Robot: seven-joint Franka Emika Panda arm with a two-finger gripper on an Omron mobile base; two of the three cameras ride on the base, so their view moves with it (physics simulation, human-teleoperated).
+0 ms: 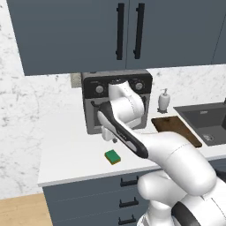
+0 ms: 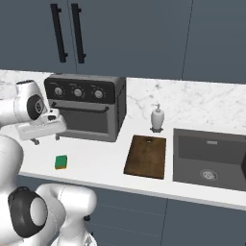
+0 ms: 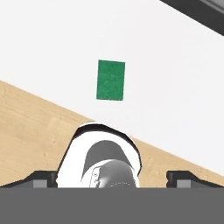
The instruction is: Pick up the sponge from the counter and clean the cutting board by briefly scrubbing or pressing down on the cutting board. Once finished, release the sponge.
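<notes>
Though nothing bears writing, sponge (image 1: 113,156) lies on counter (image 1: 70,154).

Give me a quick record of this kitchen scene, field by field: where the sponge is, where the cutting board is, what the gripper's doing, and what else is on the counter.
sponge: green top, lying flat on the counter, near its front edge, untouched
cutting board: dark brown, flat on the counter beside the sink, apart from the sponge
gripper: raised above the counter, over the sponge, holding nothing; fingers spread wide in the hand view
other items: toaster oven at the wall, soap dispenser behind the board
task stage: sponge not yet picked up
</notes>
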